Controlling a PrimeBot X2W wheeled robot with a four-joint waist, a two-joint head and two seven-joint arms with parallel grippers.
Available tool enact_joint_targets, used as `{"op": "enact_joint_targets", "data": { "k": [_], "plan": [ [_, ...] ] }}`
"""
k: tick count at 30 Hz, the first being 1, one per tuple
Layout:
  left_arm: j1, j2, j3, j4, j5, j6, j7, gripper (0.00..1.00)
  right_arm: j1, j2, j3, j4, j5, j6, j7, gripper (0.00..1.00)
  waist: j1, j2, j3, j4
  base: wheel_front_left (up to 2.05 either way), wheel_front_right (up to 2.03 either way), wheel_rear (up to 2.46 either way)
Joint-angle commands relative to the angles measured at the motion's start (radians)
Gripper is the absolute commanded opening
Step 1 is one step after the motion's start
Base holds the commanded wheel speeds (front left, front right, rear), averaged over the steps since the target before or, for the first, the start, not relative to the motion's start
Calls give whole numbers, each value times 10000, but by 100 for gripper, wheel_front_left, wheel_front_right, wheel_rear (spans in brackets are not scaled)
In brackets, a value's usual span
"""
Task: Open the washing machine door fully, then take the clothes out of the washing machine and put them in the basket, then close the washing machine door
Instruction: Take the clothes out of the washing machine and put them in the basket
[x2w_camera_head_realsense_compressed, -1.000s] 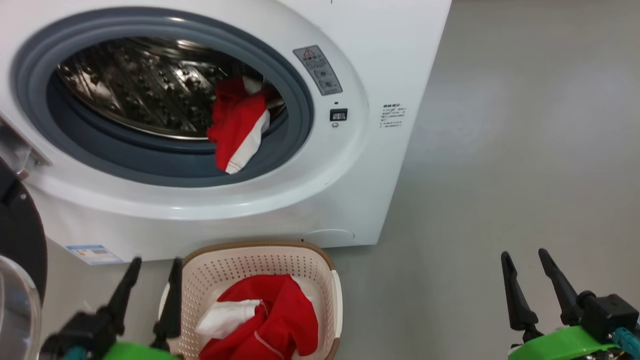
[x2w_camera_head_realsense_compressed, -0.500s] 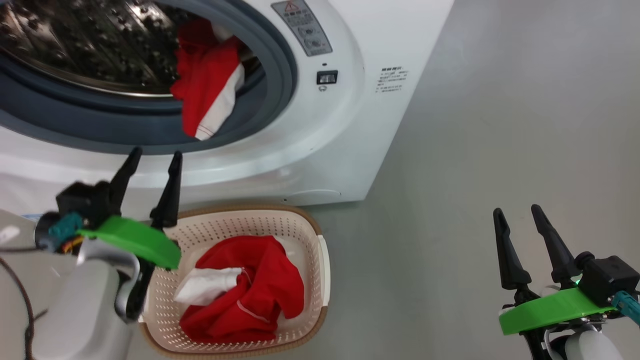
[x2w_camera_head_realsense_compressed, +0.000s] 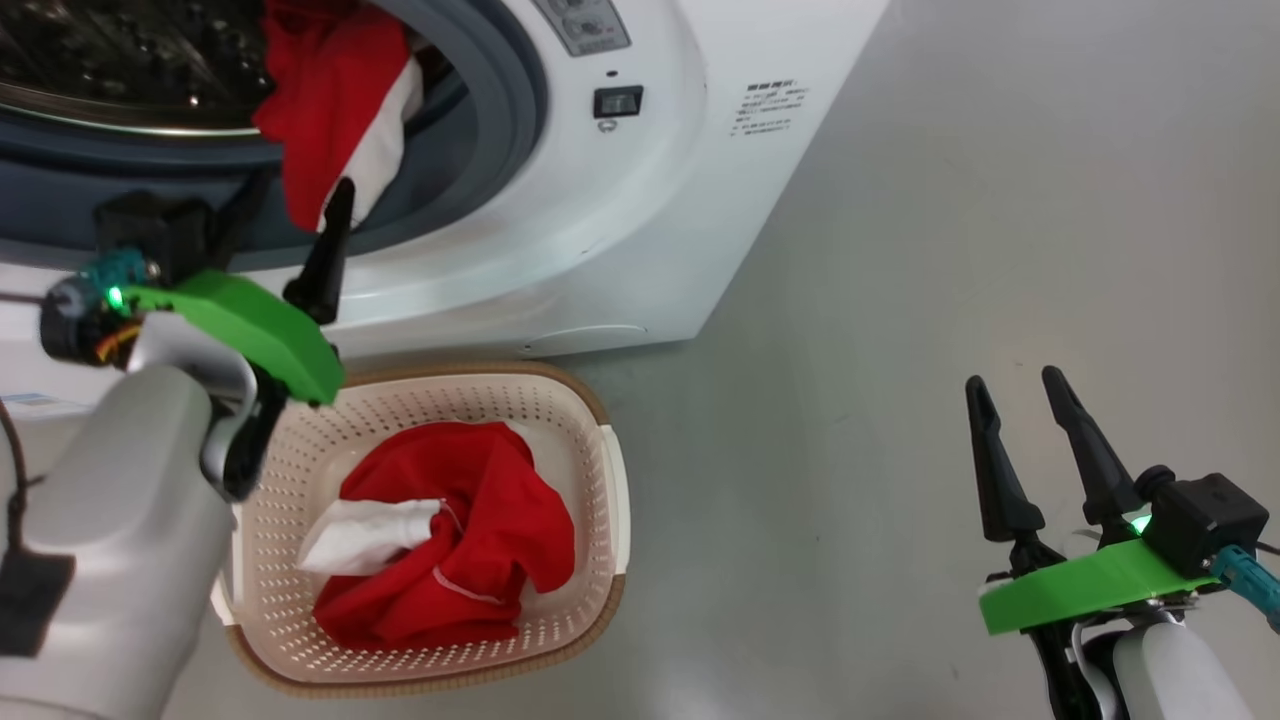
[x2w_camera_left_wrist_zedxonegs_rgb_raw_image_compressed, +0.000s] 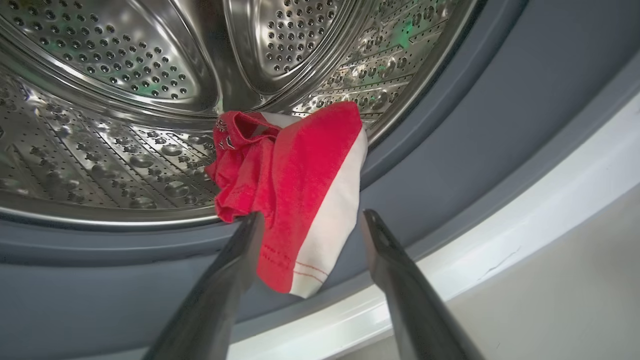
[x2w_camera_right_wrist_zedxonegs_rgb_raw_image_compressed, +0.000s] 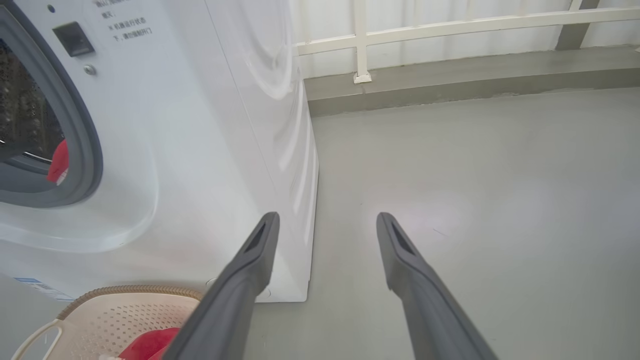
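While my left gripper (x2w_camera_head_realsense_compressed: 305, 182) hangs at the washing machine (x2w_camera_head_realsense_compressed: 650, 200) mouth, its fingers stand apart on either side of a red-and-white garment (x2w_camera_left_wrist_zedxonegs_rgb_raw_image_compressed: 300, 190) draped over the grey gasket (x2w_camera_left_wrist_zedxonegs_rgb_raw_image_compressed: 450, 150), not clamped on it. Contact I cannot judge. I see a second red garment (x2w_camera_head_realsense_compressed: 470, 530) lying in the basket (x2w_camera_head_realsense_compressed: 600, 440) on the floor (x2w_camera_head_realsense_compressed: 950, 200), near the machine's front. My right gripper (x2w_camera_head_realsense_compressed: 1013, 376) hovers well to the right over the floor, fingers apart, holding nothing.
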Motion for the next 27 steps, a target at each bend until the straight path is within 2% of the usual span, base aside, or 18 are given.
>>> {"op": "enact_joint_targets", "data": {
  "k": [1, 10, 27],
  "plan": [
    [-537, 558, 20, 118, -208, -56, -41, 100, -302, -120, 297, -256, 134, 62, -65, 100, 0, 0, 223, -161, 0, 0, 0],
    [-1667, 674, -950, 1275, -881, -56, -110, 100, -517, -120, 565, -264, 224, 62, -65, 100, 0, 0, 583, -456, 0, 0, 0],
    [-2730, 925, -2332, 2413, -1808, -56, -31, 100, -699, -120, 863, -396, 294, 62, -65, 100, 0, 0, 1007, -835, 0, 0, 0]
  ]
}}
